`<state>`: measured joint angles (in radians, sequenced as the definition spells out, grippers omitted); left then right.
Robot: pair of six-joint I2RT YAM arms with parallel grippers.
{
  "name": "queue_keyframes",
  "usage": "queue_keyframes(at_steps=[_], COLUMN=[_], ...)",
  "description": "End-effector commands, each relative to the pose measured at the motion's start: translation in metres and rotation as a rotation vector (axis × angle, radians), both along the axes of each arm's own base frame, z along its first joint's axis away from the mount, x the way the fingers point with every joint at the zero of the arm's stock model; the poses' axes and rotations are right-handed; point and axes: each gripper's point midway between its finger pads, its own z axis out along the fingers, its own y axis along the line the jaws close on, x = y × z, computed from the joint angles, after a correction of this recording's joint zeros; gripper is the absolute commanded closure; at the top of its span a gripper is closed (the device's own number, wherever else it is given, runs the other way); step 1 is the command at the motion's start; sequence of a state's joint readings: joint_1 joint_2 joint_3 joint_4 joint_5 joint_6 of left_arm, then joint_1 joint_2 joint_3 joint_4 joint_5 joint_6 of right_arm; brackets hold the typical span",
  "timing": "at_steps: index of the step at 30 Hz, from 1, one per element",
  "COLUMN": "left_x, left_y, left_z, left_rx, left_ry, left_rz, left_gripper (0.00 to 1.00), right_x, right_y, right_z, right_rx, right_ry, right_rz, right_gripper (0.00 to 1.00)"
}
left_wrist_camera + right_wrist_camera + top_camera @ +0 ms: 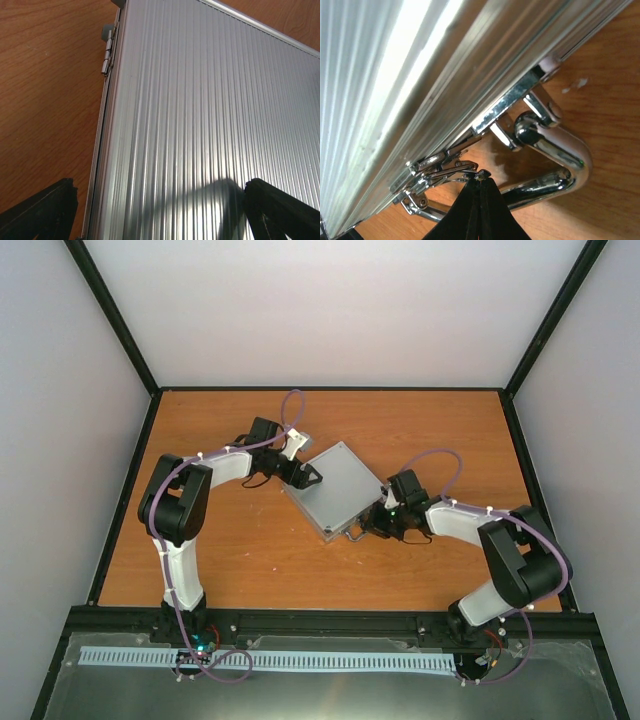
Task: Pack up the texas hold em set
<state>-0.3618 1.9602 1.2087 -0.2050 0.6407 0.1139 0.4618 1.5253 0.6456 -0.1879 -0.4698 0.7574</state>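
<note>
Case sits shut near the bench centre, a bit toward the far edge, turned diagonally so one corner points at the near edge. With the lid down, nothing inside can be seen.

Left gripper is at the case's far-left side with its jaws spread wide. In the left wrist view one finger is off the edge above the bench and the other is over the ribbed lid; only the tips are in frame. Can't tell if either touches. The hinge is visible on that edge.

Right gripper is at the near-right side, jaws pinched together with nothing between them, tips right at the chrome latch, beside the handle. The handle lies flat on the bench. The latch is partly behind the fingertips, so can't tell if it's fastened. In the top view the right gripper hides only part of that hardware.
</note>
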Motion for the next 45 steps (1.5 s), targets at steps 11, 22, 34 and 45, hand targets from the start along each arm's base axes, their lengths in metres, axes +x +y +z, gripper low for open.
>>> queue_keyframes(at_steps=[11,22,34,45], left_x=[-0.030,-0.035,-0.040,-0.022], left_y=[0.003,0.003,0.003,0.014], left_z=[-0.023,-0.021,-0.018,0.017], left_rx=[0.039,0.029,0.009,-0.002], left_ry=[0.081,0.079,0.081,-0.032], left_rz=[-0.041,-0.047,-0.049,0.055], left_gripper=[0.08,0.08,0.08,0.06], right_x=[0.004,0.011,0.024,0.004], right_y=[0.000,0.003,0.010,-0.022], right_z=[-0.017,-0.016,-0.015,-0.001], right_rx=[-0.064,-0.050,-0.011,-0.190], right_ry=[0.013,-0.017,-0.065,-0.087], right_rz=[-0.031,-0.035,-0.048,0.019], right_gripper=[0.97,0.97,0.96,0.91])
